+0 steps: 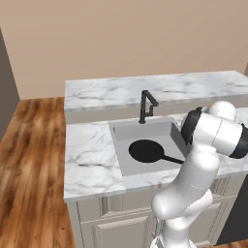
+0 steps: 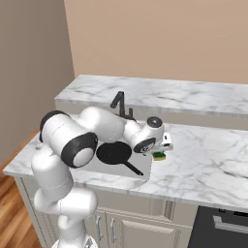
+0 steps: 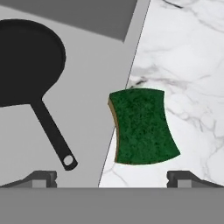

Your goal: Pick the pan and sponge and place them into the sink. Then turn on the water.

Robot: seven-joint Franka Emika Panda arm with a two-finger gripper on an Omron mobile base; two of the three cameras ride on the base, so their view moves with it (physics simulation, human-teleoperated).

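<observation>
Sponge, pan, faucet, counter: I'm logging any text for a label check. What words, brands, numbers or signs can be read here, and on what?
None: no readable text, number or sign in any view.
The sponge shows a plain green face.
The pan and its handle are plain black.
The faucet is plain black.
The counter bears grey marble veins, no lettering.
The sink is plain grey.

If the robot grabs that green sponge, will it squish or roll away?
The sponge probably squishes a bit: its sides already curve inward, like soft foam. It likely won't roll, since it lies flat on the counter, green side up. It looks light, being much smaller than the pan. The gripper hangs open above it.
</observation>
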